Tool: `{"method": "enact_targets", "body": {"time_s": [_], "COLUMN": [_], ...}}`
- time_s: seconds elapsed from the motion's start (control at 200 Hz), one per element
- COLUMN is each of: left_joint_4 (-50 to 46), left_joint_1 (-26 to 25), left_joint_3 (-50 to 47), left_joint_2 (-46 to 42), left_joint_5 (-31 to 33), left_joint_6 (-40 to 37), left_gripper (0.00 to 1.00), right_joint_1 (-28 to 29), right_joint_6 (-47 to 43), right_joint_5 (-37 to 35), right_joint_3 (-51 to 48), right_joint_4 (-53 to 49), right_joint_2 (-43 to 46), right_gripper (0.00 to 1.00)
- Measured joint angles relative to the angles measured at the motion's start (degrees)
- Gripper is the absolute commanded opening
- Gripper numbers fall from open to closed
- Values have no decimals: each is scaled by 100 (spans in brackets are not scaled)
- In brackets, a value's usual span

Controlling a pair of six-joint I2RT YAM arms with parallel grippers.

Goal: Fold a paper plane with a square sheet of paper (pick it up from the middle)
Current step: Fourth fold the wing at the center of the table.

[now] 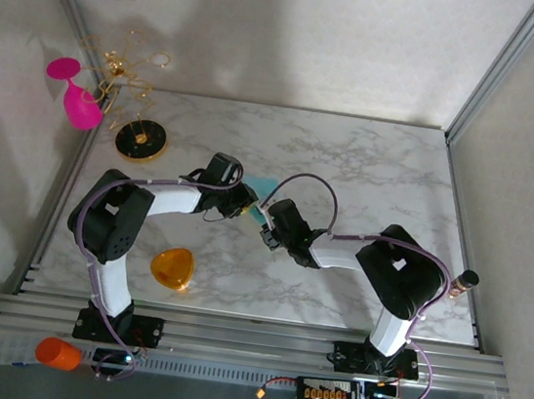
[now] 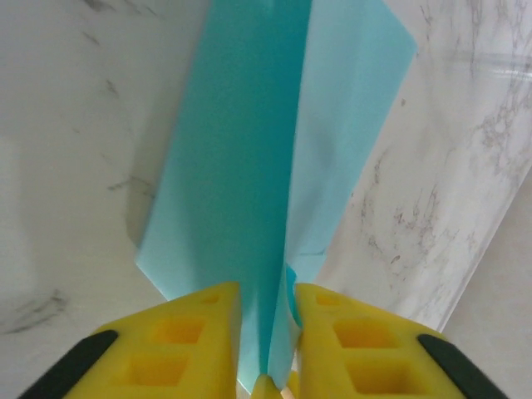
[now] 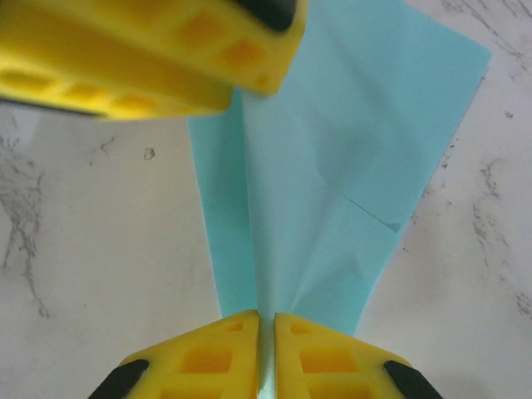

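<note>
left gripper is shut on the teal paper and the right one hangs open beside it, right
No: the right gripper is shut on the teal paper, as the right wrist view shows. The left gripper is partly open around it, not shut.

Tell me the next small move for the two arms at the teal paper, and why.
Probably close the left gripper on the paper and draw the right gripper a little way along the centre fold to sharpen it. The right fingers are shut on the teal paper at that fold, with the left ones close by and partly open around it, and its flaps splay loosely over the table.
</note>
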State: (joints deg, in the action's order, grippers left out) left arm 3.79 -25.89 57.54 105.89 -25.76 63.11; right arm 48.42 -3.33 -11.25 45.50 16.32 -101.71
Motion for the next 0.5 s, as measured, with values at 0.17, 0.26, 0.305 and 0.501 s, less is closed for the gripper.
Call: {"method": "enact_targets", "body": {"time_s": [0.17,0.26,0.305,0.501], "left_joint_4": [-44,-63,-66,-72], "left_joint_1": [114,114,114,114], "left_joint_3": [4,11,11,20], "left_joint_2": [4,39,72,144], "left_joint_5": [-127,-219,-275,-413], "left_joint_6": [-103,-157,-164,-186], "left_gripper": [29,29,29,22], "right_joint_1": [0,0,0,0], "right_joint_6": [-205,-280,-317,-382], "right_joint_5": [101,149,190,232], "right_joint_3": [-173,-201,-201,-201], "right_joint_4": [101,107,116,131], "right_joint_2": [131,190,203,210], "right_gripper": [13,13,13,15]}}
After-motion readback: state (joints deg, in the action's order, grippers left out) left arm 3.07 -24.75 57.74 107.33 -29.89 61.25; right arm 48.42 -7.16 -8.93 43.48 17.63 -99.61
